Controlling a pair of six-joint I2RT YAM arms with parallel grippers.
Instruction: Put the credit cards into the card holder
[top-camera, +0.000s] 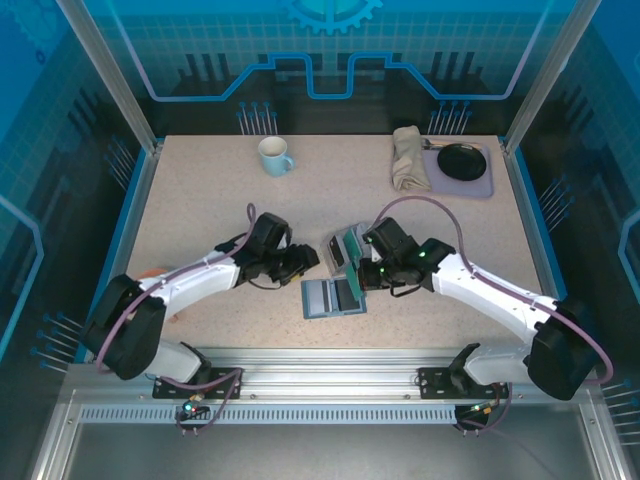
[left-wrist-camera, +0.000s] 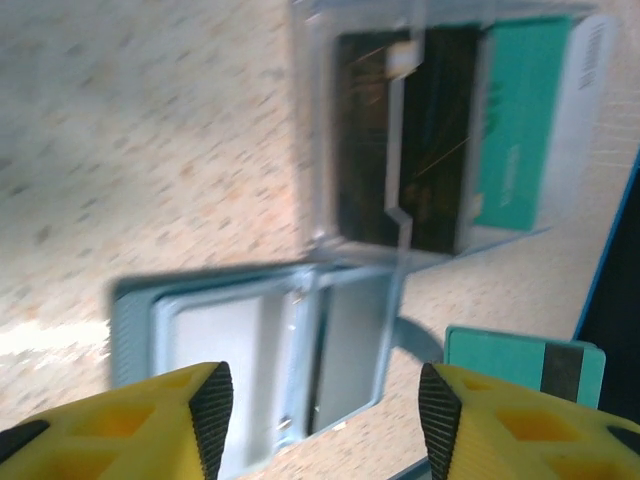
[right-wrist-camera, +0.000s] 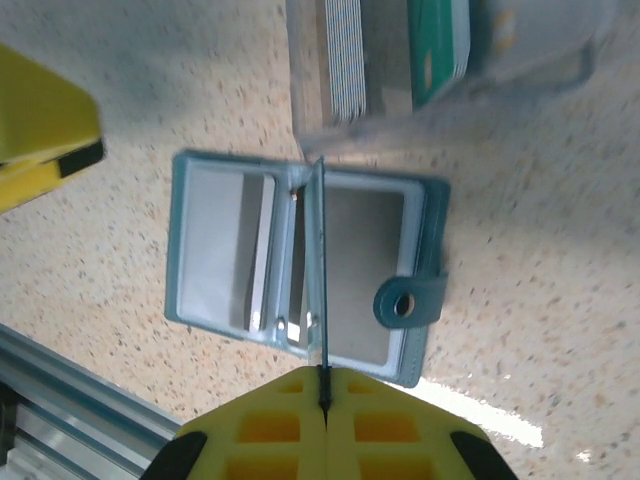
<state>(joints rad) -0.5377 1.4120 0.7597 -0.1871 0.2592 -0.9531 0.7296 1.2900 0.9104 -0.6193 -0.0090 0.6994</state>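
Over card holder (right-wrist-camera: 215, 250) | right jaws pinching credit card (left-wrist-camera: 497, 362) edge-on | left jaws spread, empty

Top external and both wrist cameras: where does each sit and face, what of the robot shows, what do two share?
Top external: above, behind the bases, looking down on the table; left arm, right arm show.
Left wrist: on the left arm, looking down at the card holder; open left gripper shows.
Right wrist: on the right arm, looking down at the card holder; right gripper shut on a credit card.
Shared by both wrists: the card holder.
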